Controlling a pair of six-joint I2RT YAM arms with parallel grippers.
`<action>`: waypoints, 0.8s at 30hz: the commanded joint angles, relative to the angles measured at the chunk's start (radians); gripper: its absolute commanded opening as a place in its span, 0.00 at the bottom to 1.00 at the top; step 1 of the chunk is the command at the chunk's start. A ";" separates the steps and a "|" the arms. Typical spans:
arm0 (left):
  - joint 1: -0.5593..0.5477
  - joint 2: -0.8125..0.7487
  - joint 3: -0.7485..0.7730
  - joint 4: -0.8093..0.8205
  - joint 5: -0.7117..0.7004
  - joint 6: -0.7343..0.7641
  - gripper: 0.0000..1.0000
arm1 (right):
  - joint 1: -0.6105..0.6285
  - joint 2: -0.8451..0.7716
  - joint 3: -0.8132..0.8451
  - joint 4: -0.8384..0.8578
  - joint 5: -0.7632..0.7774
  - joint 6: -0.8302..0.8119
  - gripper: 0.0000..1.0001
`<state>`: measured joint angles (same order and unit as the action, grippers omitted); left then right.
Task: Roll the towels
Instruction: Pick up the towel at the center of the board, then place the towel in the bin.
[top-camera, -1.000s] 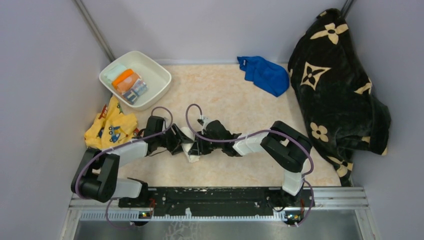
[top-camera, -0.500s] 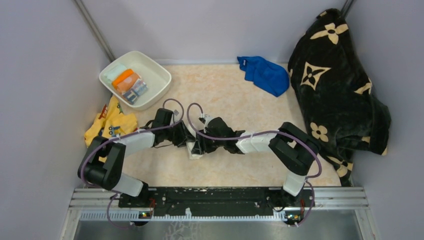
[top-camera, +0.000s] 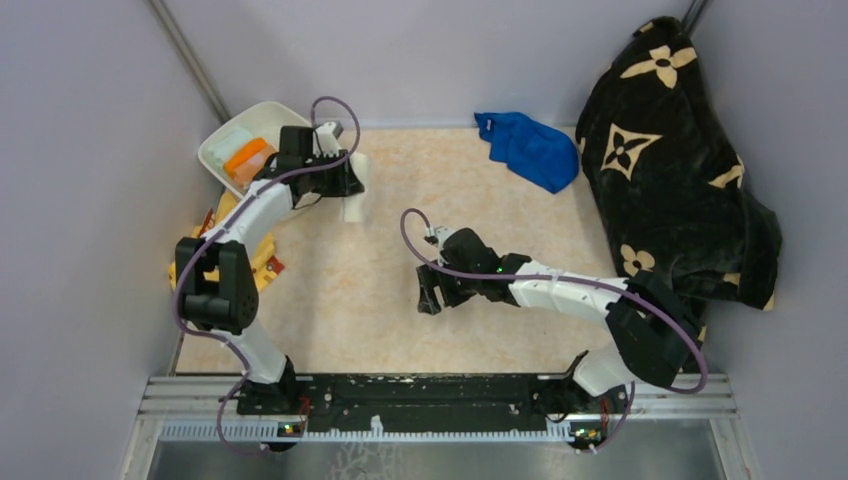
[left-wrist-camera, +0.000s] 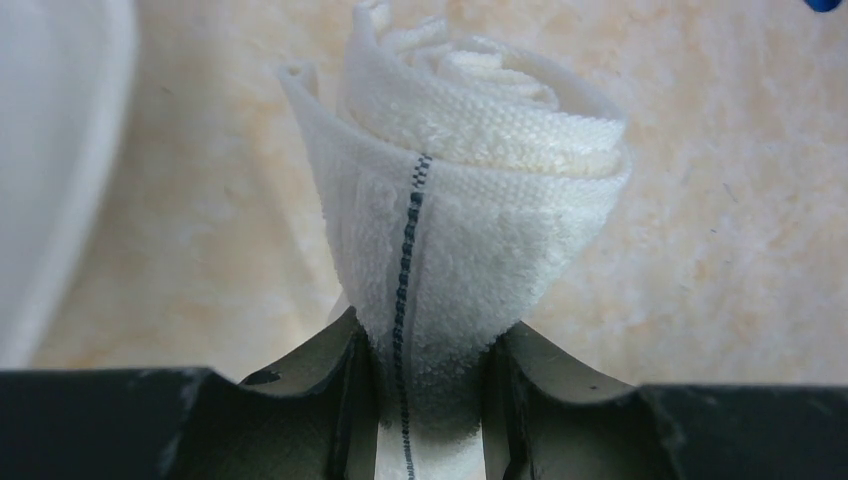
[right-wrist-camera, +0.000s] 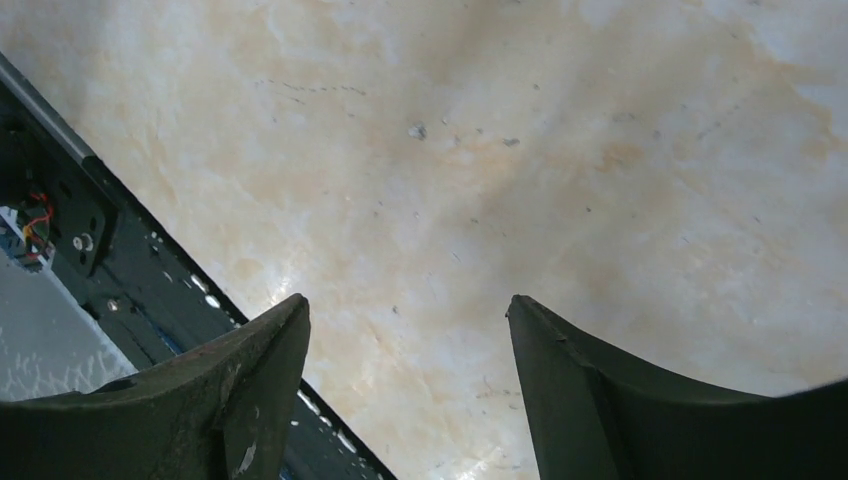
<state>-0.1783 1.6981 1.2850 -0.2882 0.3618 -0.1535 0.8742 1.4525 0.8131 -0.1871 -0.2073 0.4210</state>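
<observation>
My left gripper (top-camera: 345, 182) is shut on a rolled cream-white towel (top-camera: 353, 206), held off the table beside the white bin (top-camera: 222, 143). In the left wrist view the roll (left-wrist-camera: 470, 190) stands up between the jaws (left-wrist-camera: 430, 345), its side facing the camera. A printed towel with orange (top-camera: 246, 156) lies in the bin, partly behind the arm. The royal blue towel (top-camera: 530, 150) lies crumpled at the back of the table. My right gripper (top-camera: 428, 296) hangs open and empty over bare table near the middle (right-wrist-camera: 405, 312).
A large black blanket with cream flowers (top-camera: 680, 180) covers the right side. A yellow printed cloth (top-camera: 212, 232) lies left of the table, below the bin. The black rail (right-wrist-camera: 100, 250) runs along the near edge. The bin's rim (left-wrist-camera: 50, 150) shows left of the roll.
The left arm has lifted the rolled cream towel from the middle and swung it back-left to the bin. The right gripper let go, opened and drew slightly right.
</observation>
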 joint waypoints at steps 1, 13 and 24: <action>0.073 0.067 0.173 -0.155 0.021 0.224 0.18 | -0.034 -0.074 -0.030 -0.070 0.017 -0.043 0.73; 0.271 0.263 0.538 -0.348 0.103 0.472 0.20 | -0.055 -0.008 0.011 -0.119 0.018 -0.087 0.73; 0.331 0.434 0.608 -0.444 0.020 0.583 0.20 | -0.062 0.066 0.073 -0.145 0.001 -0.099 0.74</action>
<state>0.1421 2.1006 1.8500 -0.6765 0.4061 0.3622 0.8261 1.5017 0.8154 -0.3325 -0.2008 0.3412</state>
